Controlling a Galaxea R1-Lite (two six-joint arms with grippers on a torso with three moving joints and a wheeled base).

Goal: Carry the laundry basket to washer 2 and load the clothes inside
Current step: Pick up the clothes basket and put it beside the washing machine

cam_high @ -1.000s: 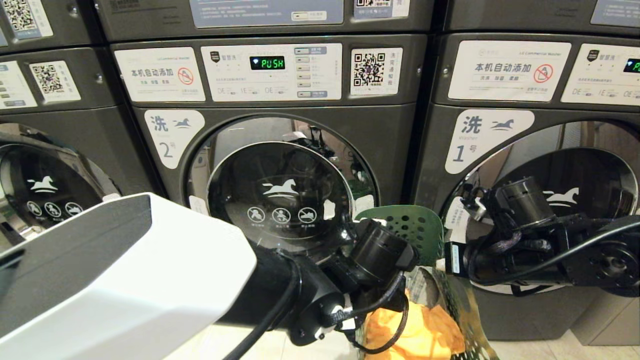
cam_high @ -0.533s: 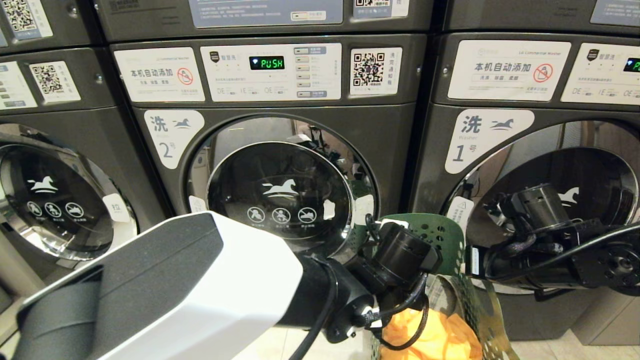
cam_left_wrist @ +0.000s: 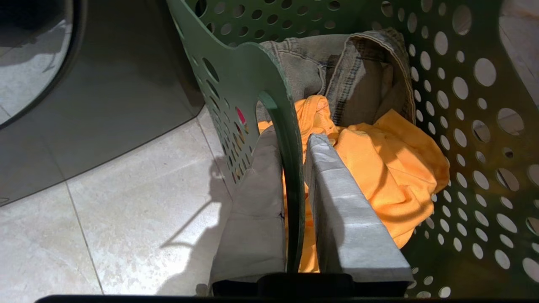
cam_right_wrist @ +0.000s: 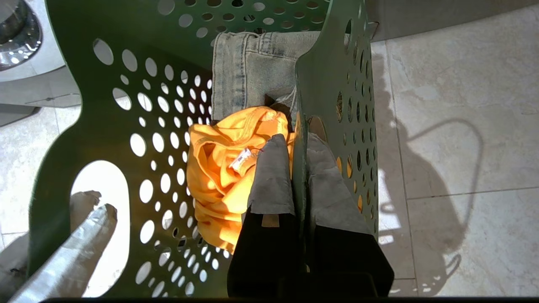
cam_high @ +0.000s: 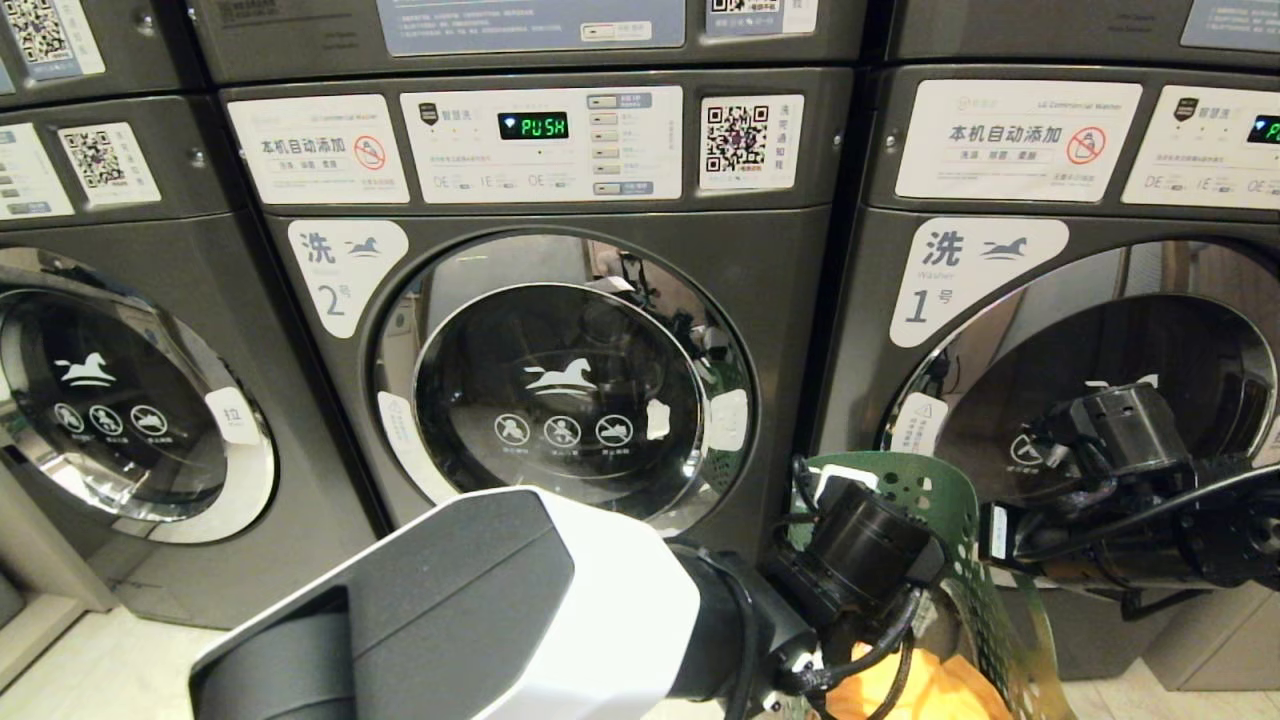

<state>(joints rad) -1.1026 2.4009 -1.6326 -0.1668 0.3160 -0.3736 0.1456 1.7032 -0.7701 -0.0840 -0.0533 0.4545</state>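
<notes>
Left claw [cam_left_wrist: 294,198] and right claw [cam_right_wrist: 300,168] each pinch the laundry basket [cam_high: 925,490] walls.

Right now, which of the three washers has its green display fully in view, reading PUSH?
Washer 2, the middle one; washer 1's display is cut off, the left washer's unseen.

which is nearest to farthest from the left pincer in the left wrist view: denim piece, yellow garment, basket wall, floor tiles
1. The laundry basket wall: clamped in the left pincer.
2. Yellow garment: inside the basket, just beyond the inner finger.
3. Denim piece: behind the yellow garment, against the far wall.

Floor tiles: outside and below the basket; too close to call against the garments.
</notes>
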